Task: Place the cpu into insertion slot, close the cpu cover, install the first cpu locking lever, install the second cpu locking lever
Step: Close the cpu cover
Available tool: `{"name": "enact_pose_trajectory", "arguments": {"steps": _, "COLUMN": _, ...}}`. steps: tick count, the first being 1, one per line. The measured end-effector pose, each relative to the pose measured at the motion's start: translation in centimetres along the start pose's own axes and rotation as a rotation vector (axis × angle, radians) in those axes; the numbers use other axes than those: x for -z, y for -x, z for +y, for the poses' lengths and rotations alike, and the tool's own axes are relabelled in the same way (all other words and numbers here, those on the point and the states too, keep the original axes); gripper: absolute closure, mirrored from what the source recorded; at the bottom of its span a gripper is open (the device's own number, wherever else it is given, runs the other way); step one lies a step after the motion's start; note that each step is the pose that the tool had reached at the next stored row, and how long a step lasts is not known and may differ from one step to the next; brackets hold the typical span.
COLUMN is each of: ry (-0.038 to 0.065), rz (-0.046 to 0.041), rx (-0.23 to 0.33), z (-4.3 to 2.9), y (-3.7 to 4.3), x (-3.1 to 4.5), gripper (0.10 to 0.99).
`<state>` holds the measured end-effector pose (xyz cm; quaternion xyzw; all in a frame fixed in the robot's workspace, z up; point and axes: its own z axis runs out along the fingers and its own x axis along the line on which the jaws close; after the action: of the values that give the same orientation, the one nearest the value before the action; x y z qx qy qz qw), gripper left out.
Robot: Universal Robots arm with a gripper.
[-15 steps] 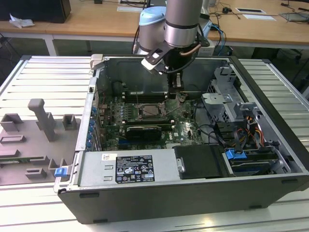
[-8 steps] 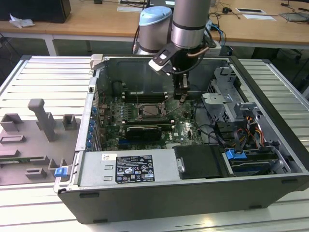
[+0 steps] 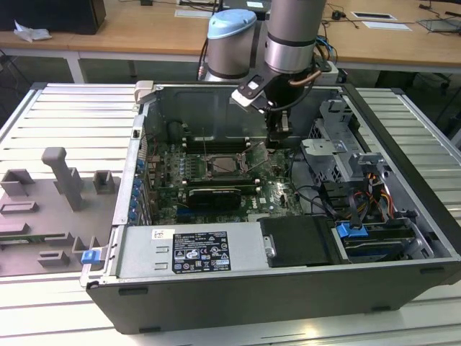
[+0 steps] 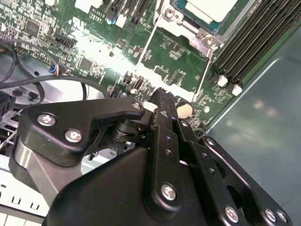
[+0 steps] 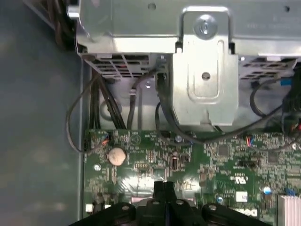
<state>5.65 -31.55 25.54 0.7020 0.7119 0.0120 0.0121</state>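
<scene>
Your hand (image 3: 277, 142) hangs tip-down inside the open computer case (image 3: 288, 288). It is just above the green board (image 5: 211, 155) and beside the socket (image 3: 227, 166), on the exterior view's right of it. You can see in both wrist views that its black fingers (image 5: 159, 188) are pressed together with nothing between them. The chip (image 4: 207, 7) lies flat in the socket, its pale top showing inside the silver cover (image 4: 188, 32); whether that cover is pressed fully down you cannot tell from these views. In the second wrist view, two thin wire levers (image 4: 146, 44) run out from the socket's corners toward the hand, apart from its fingers. Long black memory sticks (image 4: 254, 37) lie just beside the socket. In the first wrist view, a round coin battery (image 5: 116, 155) sits on the board near the fingertips. The case rests on a ribbed metal counter (image 3: 65, 108).
</scene>
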Motion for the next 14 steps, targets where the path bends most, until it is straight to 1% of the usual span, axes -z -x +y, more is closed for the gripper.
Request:
{"name": "enact_pose_trajectory", "arguments": {"steps": 5, "ry": 0.000, "rz": -0.0002, "rx": 0.003, "z": 0.80, "y": 0.00, "x": -0.18, "gripper": 0.980}}
{"name": "enact_pose_trajectory", "arguments": {"steps": 7, "ry": 0.000, "rz": -0.0003, "rx": 0.003, "z": 0.86, "y": -0.01, "x": -0.40, "gripper": 0.980}}
{"name": "enact_pose_trajectory", "arguments": {"steps": 11, "ry": -0.001, "rz": -0.0003, "rx": 0.004, "z": 0.93, "y": -0.01, "x": -1.08, "gripper": 0.980}}
{"name": "enact_pose_trajectory", "arguments": {"steps": 14, "ry": -0.002, "rz": -0.0003, "rx": 0.004, "z": 0.71, "y": -0.02, "x": -1.15, "gripper": 0.980}}
